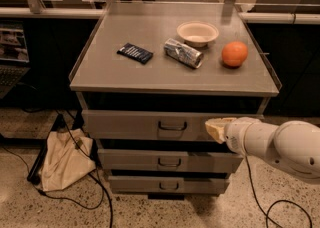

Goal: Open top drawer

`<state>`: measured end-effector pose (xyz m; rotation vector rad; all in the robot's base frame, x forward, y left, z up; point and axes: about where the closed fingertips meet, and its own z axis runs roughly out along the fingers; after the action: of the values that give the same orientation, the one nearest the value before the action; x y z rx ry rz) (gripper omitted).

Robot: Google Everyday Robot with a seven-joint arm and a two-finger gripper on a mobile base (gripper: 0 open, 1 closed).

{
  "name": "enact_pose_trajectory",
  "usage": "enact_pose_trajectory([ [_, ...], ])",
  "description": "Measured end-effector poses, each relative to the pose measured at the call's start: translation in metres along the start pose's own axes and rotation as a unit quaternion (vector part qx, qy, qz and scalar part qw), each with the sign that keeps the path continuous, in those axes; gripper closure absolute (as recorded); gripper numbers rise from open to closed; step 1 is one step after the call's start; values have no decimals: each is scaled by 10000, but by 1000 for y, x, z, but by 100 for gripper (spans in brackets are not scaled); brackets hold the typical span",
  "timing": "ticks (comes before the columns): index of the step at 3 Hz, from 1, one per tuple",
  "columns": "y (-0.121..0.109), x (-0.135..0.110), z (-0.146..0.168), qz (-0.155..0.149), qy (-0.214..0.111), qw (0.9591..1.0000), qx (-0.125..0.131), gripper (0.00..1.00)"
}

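Note:
The top drawer [125, 124] is the widest grey drawer, just under the cabinet top, with a small dark loop handle [172, 127] at its middle. I see no gap showing its tray. My gripper [218, 128], with a cream-coloured tip on a white arm, is in front of the right part of the drawer front, at handle height and a little to the right of the handle. It holds nothing that I can see.
Two narrower grey drawers [130, 160] [135, 184] sit below. On the cabinet top [125, 72] lie a dark packet [135, 52], a silver can [183, 52], a white bowl [197, 33] and an orange [234, 54]. A beige bag [62, 162] and cables [95, 192] lie on the floor at the left.

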<state>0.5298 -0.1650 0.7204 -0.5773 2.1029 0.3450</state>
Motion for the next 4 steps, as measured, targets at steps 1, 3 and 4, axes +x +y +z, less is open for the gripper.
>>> enact_pose_trajectory([
  [1, -10, -5, 4, 41, -90, 9998, 162, 100],
  [3, -61, -29, 10, 77, -399, 9954, 863, 100],
  [4, -65, -28, 23, 97, -368, 9952, 899, 100],
])
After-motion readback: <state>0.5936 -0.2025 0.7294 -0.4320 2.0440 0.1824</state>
